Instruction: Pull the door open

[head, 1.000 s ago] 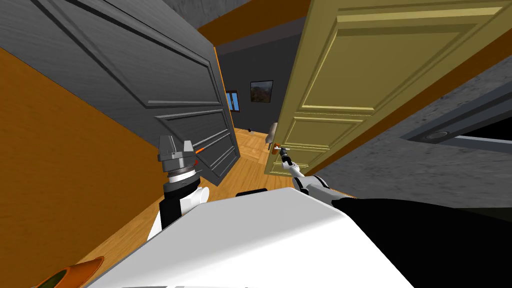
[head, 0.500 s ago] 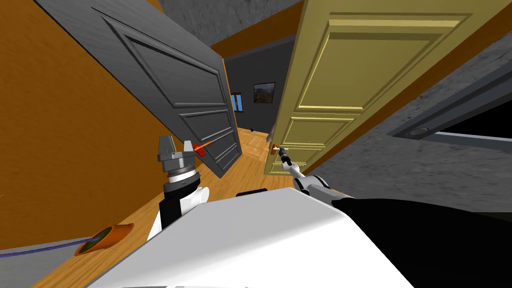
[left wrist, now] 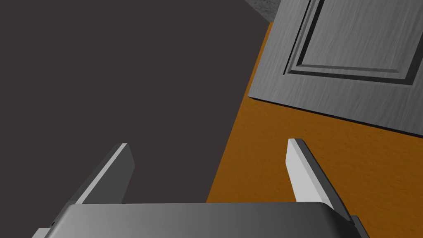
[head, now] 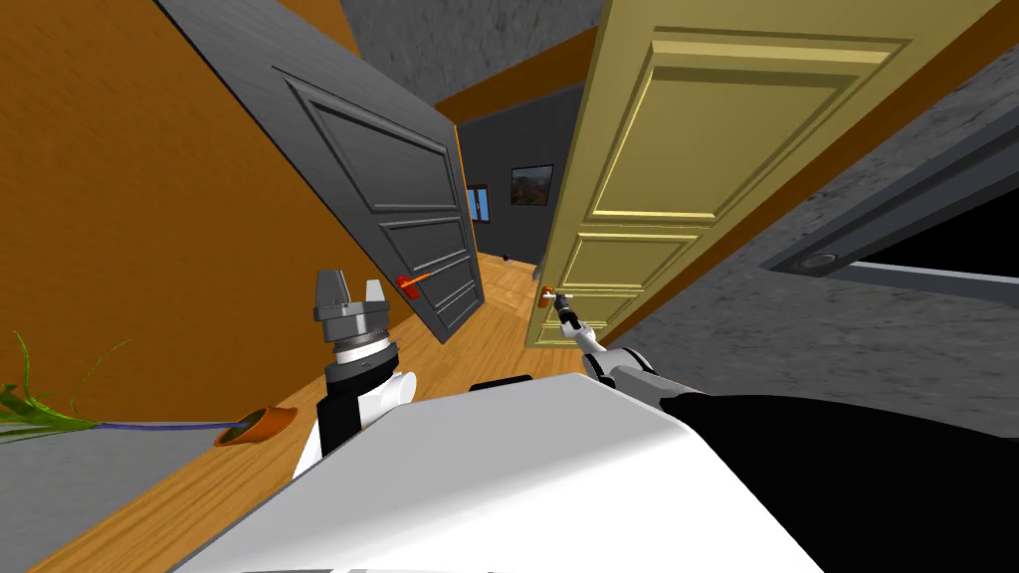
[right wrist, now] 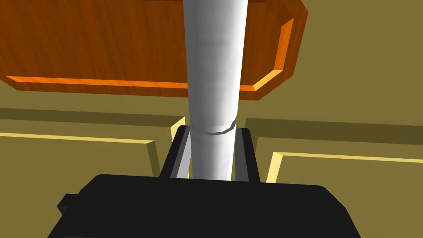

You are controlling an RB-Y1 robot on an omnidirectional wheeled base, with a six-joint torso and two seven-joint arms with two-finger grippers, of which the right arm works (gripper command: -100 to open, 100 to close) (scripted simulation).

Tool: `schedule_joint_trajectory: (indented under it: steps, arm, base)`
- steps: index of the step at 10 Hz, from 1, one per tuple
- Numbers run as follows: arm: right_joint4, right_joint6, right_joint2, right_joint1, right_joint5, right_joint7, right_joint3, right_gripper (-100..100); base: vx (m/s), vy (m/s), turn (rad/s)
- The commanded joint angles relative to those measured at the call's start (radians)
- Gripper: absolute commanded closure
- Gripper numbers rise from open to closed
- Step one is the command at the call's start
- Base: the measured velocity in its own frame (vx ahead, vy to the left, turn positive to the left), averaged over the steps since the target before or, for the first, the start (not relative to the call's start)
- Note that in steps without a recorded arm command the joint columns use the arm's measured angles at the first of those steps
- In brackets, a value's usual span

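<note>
Right wrist view: right gripper (right wrist: pixel 210 155) pinching white handle (right wrist: pixel 212 74) at orange plate (right wrist: pixel 82 49). Head view: yellow door (head: pixel 677 179) 1 o'clock, grey door (head: pixel 398 199) 11 o'clock, floor strip (head: pixel 503 310) between. Left gripper (left wrist: pixel 207 142) spread.

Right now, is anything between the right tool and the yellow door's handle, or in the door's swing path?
No: the right tool is shut on the white handle of the yellow door. The wooden floor beside the door shows no obstacle; the grey door stands apart, opposite.
</note>
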Motion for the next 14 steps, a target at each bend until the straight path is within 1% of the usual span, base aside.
schedule_joint_trajectory:
  steps: [1, 6, 8, 9, 10, 14]
  arm:
    - [0.002, -0.003, 0.008, -0.004, 0.002, -0.001, 0.01, 100]
    - [0.02, -0.013, 0.015, -0.023, 0.003, -0.002, 0.028, 100]
    - [0.024, -0.015, 0.017, -0.027, 0.003, -0.003, 0.031, 100]
    - [0.028, -0.015, 0.016, -0.03, 0.003, -0.001, 0.029, 100]
    - [0.028, -0.022, 0.011, -0.026, 0.01, -0.02, 0.048, 100]
    - [0.022, -0.04, -0.007, -0.02, 0.026, -0.068, 0.09, 100]
  base:
    - [-0.193, -0.104, 0.146]
    - [-0.205, -0.118, 0.168]
    - [-0.197, -0.105, 0.093]
    - [-0.083, -0.037, 0.036]
    - [-0.151, -0.053, 0.105]
    - [-0.224, -0.063, 0.106]
